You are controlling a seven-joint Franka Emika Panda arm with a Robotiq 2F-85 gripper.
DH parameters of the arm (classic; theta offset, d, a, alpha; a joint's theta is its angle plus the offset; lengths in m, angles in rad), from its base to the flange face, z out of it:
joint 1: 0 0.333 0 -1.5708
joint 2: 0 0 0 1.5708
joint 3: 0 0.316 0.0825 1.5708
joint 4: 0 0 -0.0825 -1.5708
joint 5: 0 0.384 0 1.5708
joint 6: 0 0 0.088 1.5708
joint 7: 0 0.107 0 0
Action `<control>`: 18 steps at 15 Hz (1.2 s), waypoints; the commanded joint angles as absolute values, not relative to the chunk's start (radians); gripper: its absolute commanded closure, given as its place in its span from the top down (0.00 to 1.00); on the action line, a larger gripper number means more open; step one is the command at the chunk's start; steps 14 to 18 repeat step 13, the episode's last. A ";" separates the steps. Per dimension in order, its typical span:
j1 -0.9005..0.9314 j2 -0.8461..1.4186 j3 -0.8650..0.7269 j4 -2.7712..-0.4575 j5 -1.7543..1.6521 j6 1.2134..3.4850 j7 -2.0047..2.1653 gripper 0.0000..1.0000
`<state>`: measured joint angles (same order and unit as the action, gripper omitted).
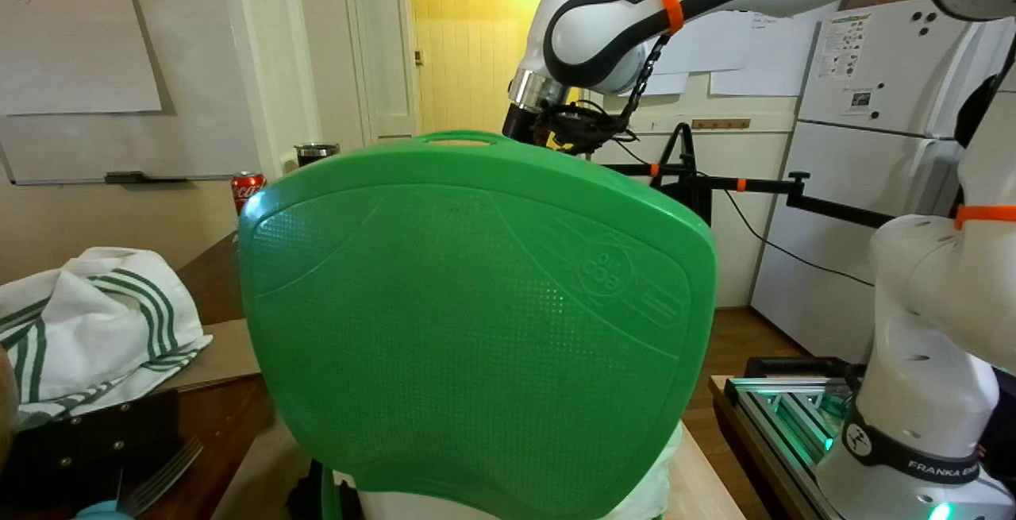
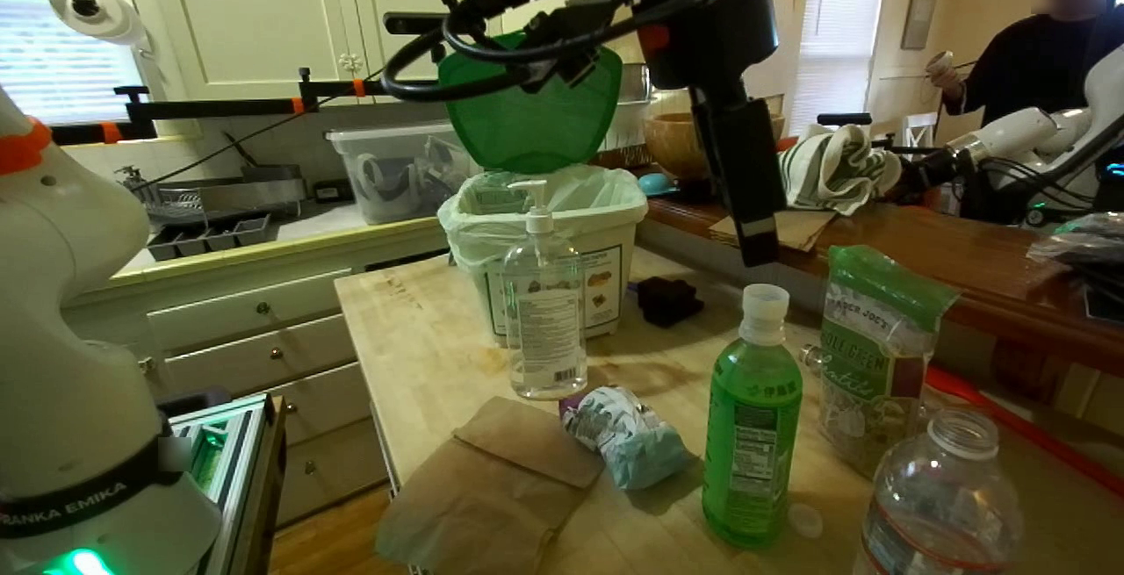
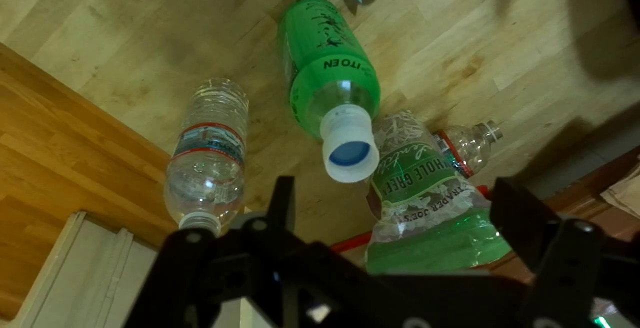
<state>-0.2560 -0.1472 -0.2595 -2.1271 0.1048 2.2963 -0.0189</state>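
No grasp is made yet: the gripper, spread wide, holds nothing, near the green bottle and bag, which stand on the counter, lower right in an exterior view.

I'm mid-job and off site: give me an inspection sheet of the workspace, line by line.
Surface: wooden table, stained in places.
Job items: green bottle, upright; lentil bag, close by.
Clutter: brown paper, crumpled wrapper, pump bottle, clear water bottle.
Gripper: open, holding nothing, above the table.
Cables: black, looped, apart from the fingers.
Surroundings: bin on the table, green lid raised; fridge; person in the background.
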 commanded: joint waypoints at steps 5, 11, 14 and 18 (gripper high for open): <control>-0.252 -0.188 -0.258 -2.132 0.071 2.257 -0.020 1.00; -0.251 -0.212 -0.255 -2.147 0.060 2.252 -0.020 1.00; -0.251 -0.212 -0.255 -2.147 0.060 2.252 -0.020 1.00; -0.251 -0.212 -0.255 -2.147 0.060 2.252 -0.020 1.00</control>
